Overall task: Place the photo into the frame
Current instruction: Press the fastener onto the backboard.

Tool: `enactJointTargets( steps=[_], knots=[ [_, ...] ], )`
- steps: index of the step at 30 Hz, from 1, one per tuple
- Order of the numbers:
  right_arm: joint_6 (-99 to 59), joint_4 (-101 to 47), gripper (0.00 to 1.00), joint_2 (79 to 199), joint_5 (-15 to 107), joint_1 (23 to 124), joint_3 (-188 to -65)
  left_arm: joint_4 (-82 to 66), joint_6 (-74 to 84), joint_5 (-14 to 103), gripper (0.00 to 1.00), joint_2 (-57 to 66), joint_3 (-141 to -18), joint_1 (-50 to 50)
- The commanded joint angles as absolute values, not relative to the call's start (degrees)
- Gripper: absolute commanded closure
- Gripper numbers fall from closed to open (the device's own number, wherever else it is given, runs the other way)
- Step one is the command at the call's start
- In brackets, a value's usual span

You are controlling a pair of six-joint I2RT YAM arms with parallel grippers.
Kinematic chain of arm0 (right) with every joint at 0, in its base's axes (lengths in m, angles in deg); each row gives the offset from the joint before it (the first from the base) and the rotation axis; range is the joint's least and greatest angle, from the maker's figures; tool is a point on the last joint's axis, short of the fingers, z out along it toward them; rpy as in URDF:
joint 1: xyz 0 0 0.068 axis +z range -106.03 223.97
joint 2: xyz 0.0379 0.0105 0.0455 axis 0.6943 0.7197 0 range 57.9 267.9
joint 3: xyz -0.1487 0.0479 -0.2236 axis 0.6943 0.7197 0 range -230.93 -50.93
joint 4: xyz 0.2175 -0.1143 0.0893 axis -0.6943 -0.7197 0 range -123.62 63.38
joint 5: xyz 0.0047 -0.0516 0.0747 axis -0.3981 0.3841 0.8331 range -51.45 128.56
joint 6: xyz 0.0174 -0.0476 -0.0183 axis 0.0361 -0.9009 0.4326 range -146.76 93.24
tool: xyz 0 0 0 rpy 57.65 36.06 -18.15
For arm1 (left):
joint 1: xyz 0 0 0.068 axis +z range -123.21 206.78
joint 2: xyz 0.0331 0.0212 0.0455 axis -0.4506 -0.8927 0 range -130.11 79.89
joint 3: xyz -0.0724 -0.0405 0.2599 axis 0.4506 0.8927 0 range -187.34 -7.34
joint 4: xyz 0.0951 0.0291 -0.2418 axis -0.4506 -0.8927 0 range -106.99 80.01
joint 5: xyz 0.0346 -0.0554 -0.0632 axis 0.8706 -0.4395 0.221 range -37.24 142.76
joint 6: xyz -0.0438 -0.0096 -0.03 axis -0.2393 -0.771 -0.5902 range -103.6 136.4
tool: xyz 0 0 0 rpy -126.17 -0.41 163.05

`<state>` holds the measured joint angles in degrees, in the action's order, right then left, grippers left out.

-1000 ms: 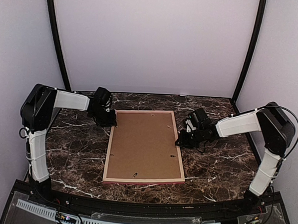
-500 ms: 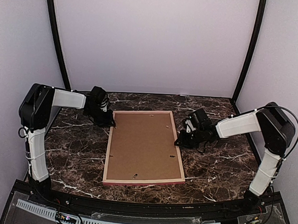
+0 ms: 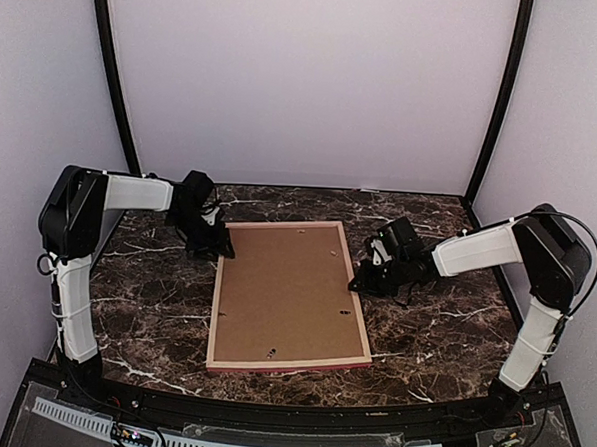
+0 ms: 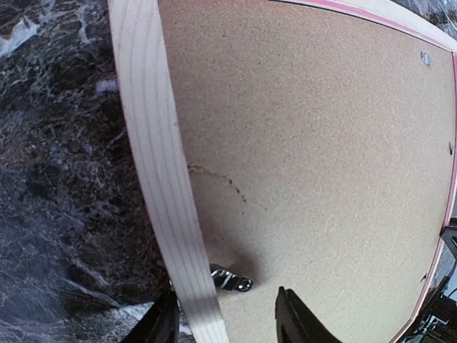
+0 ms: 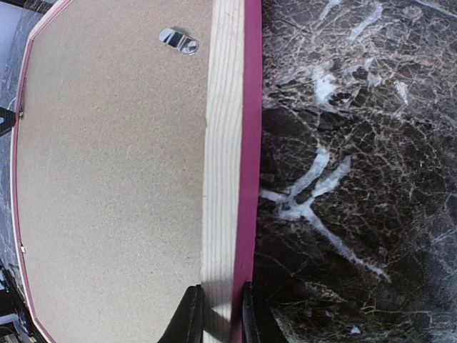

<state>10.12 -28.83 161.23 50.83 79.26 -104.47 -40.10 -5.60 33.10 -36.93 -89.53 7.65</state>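
Note:
The frame (image 3: 215, 309) lies back-up on the marble table, its pink and light-wood rails around a brown backing board (image 3: 287, 288). The photo is hidden. At the frame's far-left corner my left gripper (image 3: 217, 245) is open. In the left wrist view the left gripper (image 4: 225, 321) straddles the light-wood rail (image 4: 153, 143), its right finger well clear of it, over the board beside a metal tab (image 4: 230, 279). My right gripper (image 3: 360, 283) is at the middle of the right side. The right wrist view shows this gripper (image 5: 221, 314) shut on the rail (image 5: 227, 143).
Dark marble table (image 3: 144, 306) lies on both sides of the frame. Small metal tabs (image 5: 178, 41) sit on the backing board near the rails. Pale walls with black corner posts (image 3: 116, 84) close in the back and sides.
My left gripper has opened its jaws off the frame's left rail and drawn slightly back and left. The right gripper has kept its grip; the frame has hardly moved.

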Motion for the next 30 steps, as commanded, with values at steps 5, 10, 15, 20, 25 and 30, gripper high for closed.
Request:
enactJointTargets(
  steps=[5,10,15,20,25,30],
  knots=[
    [10.2,-31.1,0.83,164.7,52.7,80.0,-102.4,-41.4,-4.9,35.1,0.56,-38.4,-91.3,7.0],
    [10.2,-31.5,0.84,163.9,52.3,80.0,-102.0,-41.4,-4.5,35.1,0.58,-39.0,-92.5,7.0],
    [10.4,-31.5,0.84,164.0,52.2,80.0,-102.0,-43.1,-3.5,36.9,0.63,-38.9,-93.3,7.0],
    [10.3,-31.8,0.84,164.0,52.2,80.0,-102.3,-43.5,-3.5,37.0,0.63,-38.7,-93.2,7.0],
    [10.1,-32.1,0.84,164.3,52.2,80.0,-102.6,-44.7,-2.9,39.6,0.60,-36.8,-92.4,7.0],
    [10.1,-32.0,0.84,164.7,52.5,80.0,-102.9,-45.6,-2.2,40.0,0.61,-36.4,-92.4,7.0]
  ],
)
